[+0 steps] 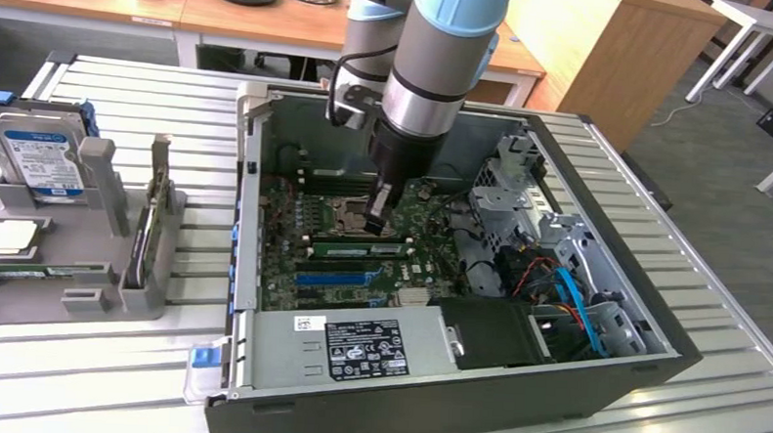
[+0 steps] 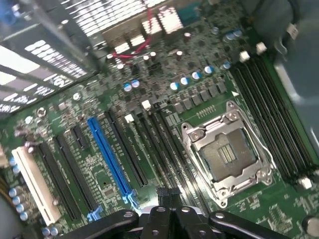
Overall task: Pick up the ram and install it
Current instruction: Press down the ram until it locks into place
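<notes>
My arm reached down into the open computer case [image 1: 539, 311], which lay on its side on the slatted metal bench [image 1: 734, 330]. My gripper [image 1: 382, 212] hung low over the motherboard [image 1: 358, 259], just beside the CPU socket [image 1: 344, 213], with its fingers pressed together. Whether anything thin was pinched between them I could not tell.

In the exterior view, a ram stick [image 1: 355, 247] lay seated along a slot just below my gripper's tip, a thin green strip with small dark chips. My gripper stood right above it, and I could not tell whether they touched. A blue expansion slot [image 1: 345, 276] ran parallel to it, nearer the power supply [image 1: 354, 344] with its black label.

From my wrist view I looked straight down on the board: the open metal socket frame [image 2: 230, 158], a bank of black memory slots [image 2: 271, 112] beyond it, more dark slots beside the socket on the other side, then the long blue slot [image 2: 108, 154] and a white slot [image 2: 35, 181]. The black body of my gripper [image 2: 169, 216] sat at the frame's edge.

On the bench at the exterior view's left stood a grey parts holder [image 1: 77, 281]. A hard drive [image 1: 40, 160] with a blue-and-white label leaned upright in it, and a processor [image 1: 10, 237] lay flat in a recess.
</notes>
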`<state>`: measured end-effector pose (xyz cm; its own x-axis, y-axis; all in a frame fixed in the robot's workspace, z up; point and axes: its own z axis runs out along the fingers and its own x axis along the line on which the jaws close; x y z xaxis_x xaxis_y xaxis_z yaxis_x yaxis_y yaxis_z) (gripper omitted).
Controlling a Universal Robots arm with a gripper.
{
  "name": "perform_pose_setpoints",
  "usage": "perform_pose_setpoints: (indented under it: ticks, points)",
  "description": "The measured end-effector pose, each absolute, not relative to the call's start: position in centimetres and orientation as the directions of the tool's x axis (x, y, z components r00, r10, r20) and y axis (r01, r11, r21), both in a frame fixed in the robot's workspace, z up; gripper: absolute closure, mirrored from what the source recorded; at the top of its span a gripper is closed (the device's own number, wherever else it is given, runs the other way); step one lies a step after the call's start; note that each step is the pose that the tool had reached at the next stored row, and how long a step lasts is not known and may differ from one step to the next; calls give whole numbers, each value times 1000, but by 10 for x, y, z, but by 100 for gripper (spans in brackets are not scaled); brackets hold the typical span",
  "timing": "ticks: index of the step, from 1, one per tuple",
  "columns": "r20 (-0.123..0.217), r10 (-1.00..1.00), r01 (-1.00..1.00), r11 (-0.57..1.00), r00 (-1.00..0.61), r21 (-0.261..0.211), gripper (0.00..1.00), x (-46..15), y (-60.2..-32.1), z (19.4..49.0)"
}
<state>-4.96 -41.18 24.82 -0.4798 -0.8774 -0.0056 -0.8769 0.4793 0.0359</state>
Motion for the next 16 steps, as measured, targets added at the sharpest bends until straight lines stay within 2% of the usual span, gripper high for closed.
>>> perform_pose_setpoints:
  ticks: [16]
  points:
    - [-6, -705, -705, 709, -709, 36, 90, -50, -412, 248]
